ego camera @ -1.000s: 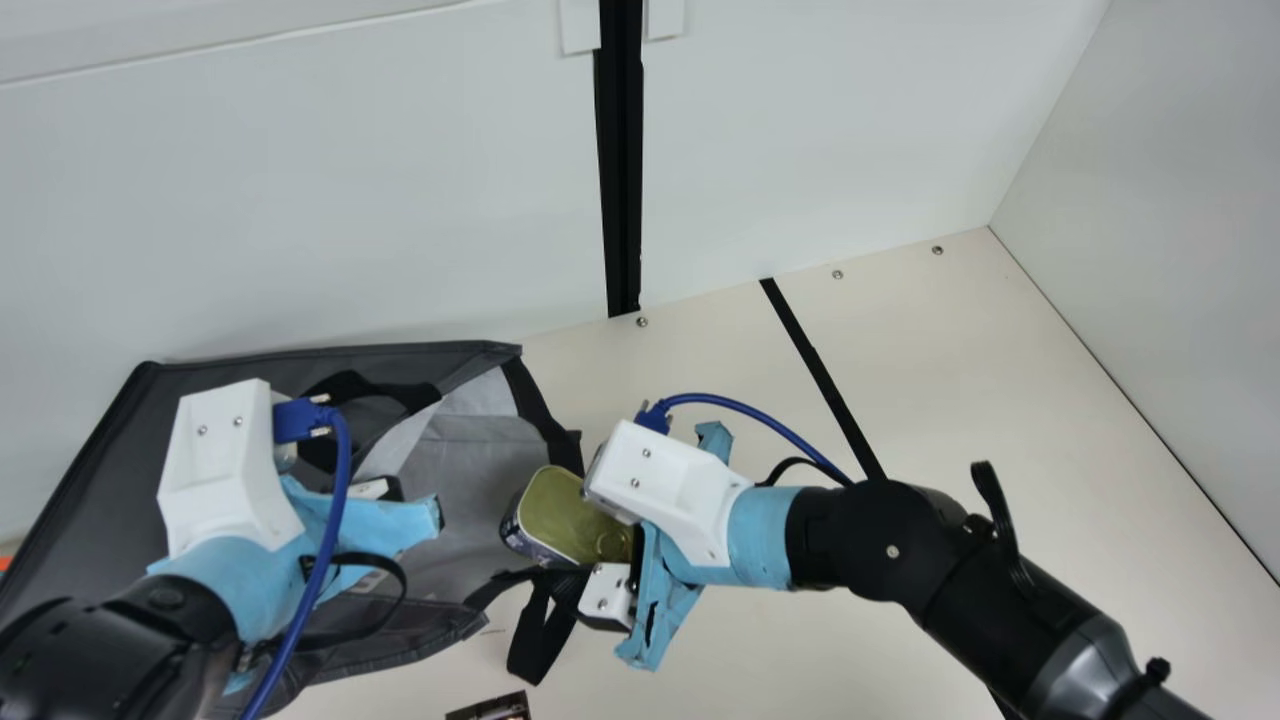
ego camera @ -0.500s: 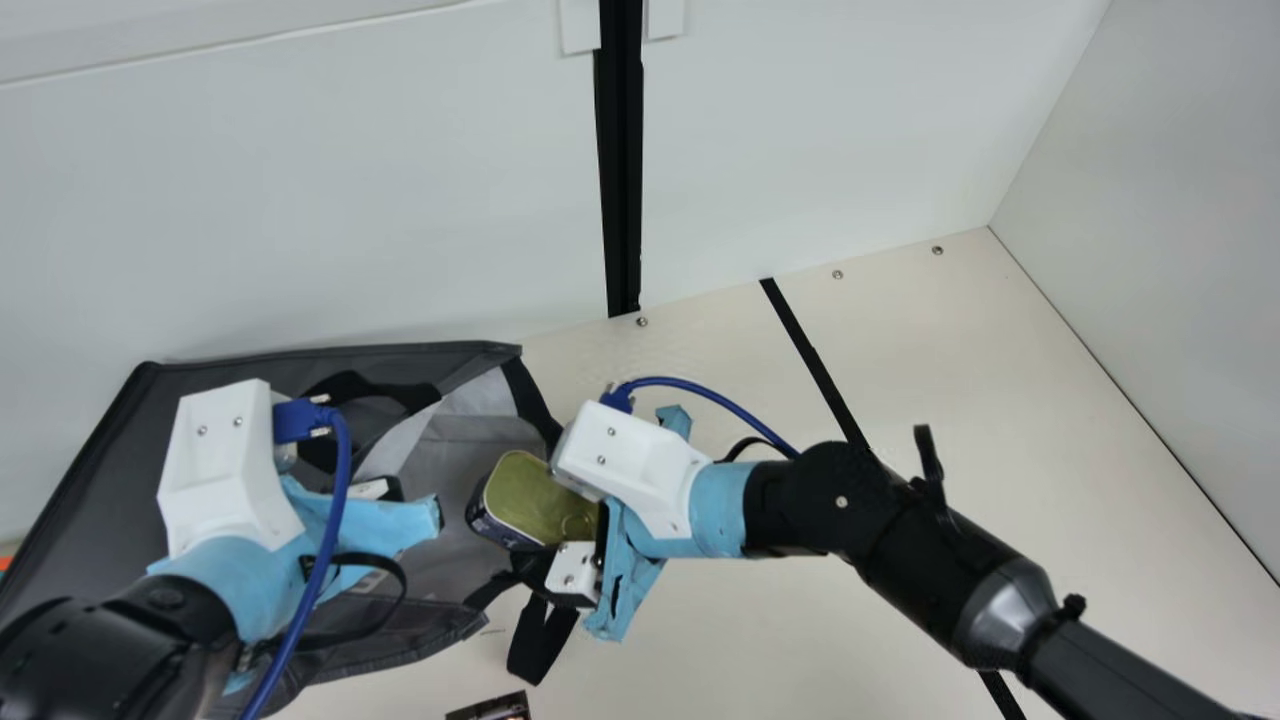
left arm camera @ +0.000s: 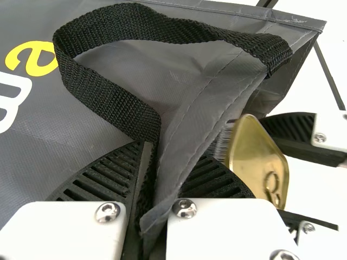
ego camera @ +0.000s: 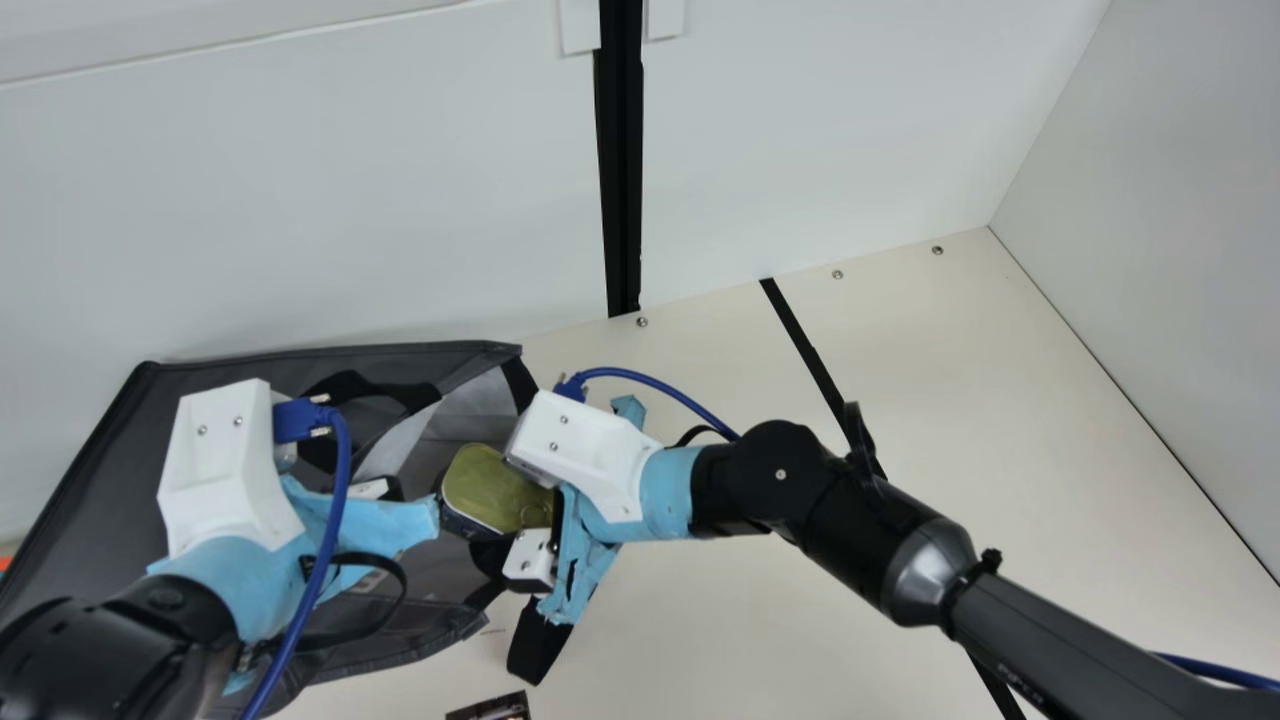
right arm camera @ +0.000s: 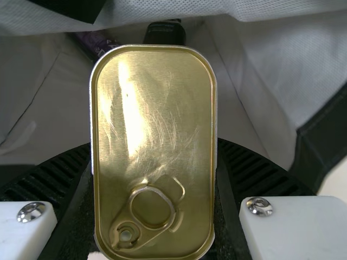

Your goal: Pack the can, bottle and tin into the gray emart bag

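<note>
Right claw (right arm camera: pixel 154 150), pinching gold, rounded-rectangular metal tin (right arm camera: pixel 154 103) by sides, moves leftward to mouth of gray fabric emart bag (ego camera: pixel 105 450). Left claw (left arm camera: pixel 169 158) pinches bag's rim. Tin likely nearly placed; needs lowering, then release.

Yellow letter: lowercase "e" (left arm camera: pixel 40 69), printed on the dark gray fabric emart bag (left arm camera: pixel 32 173), off to one side of the left gripper (ego camera: pixel 385 522)
White letter: looks like an "m" (left arm camera: pixel 16 81), partly cut off, right beside the yellow one, same side of that gripper
Pale label patch: on the bag near the left gripper, way too tiny to read, sorry
Purple package (right arm camera: pixel 95 43): inside the bag, beyond the right gripper's (ego camera: pixel 585 555) fingers, marks on it but can't make out any words
</note>
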